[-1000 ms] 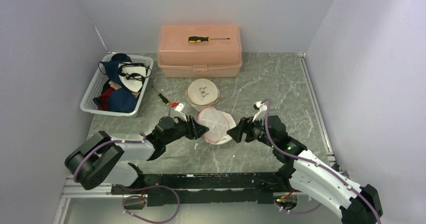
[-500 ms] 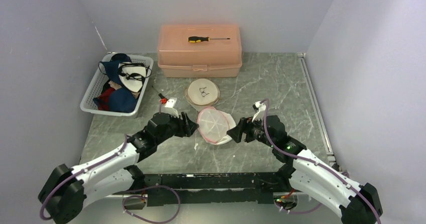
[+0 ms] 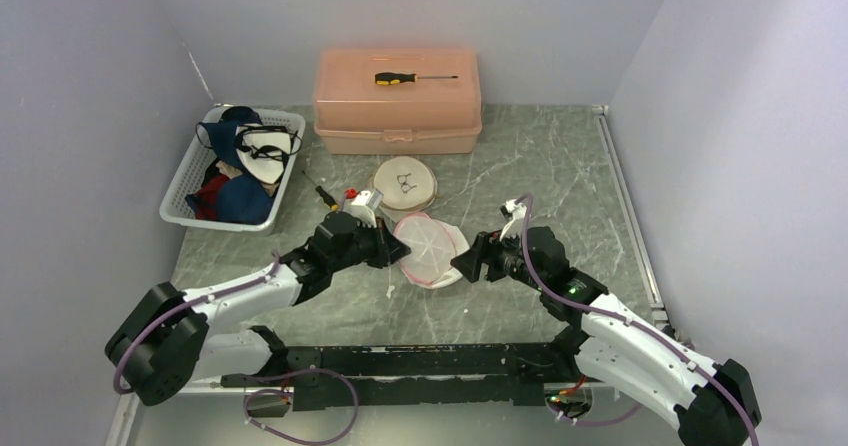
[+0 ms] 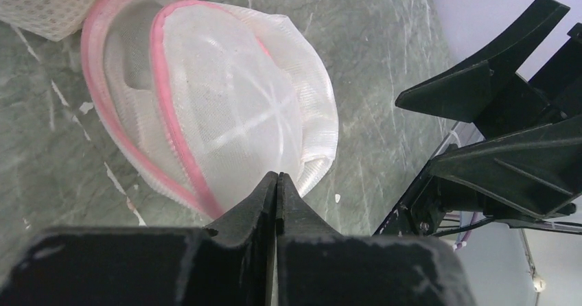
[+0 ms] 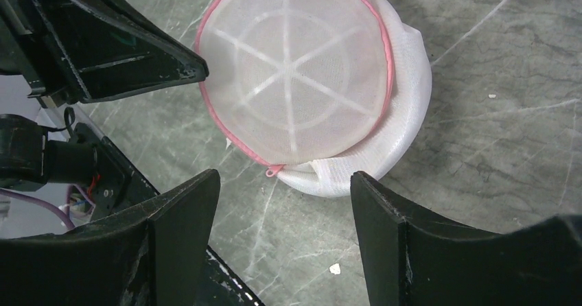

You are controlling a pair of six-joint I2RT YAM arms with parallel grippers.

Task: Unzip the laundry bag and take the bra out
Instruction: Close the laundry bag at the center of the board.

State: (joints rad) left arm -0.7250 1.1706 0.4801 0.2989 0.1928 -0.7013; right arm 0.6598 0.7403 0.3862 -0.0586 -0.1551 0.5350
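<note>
Top external: pink-rimmed mesh laundry bag between clenched left pincer and spread right pincer; basket of clothes far-left.

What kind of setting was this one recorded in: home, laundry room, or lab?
Most likely a lab test cell, not a home: plain panel walls box in a marbled table, with staged props on it such as a basket of clothes and a pink toolbox.

Legible text, labels, brands, numbers: none in any view; sole candidate: a small dark mark on top of the round beige pouch, seen from the top camera only; it is a drawing, not lettering, but too small to tell of what.
</note>
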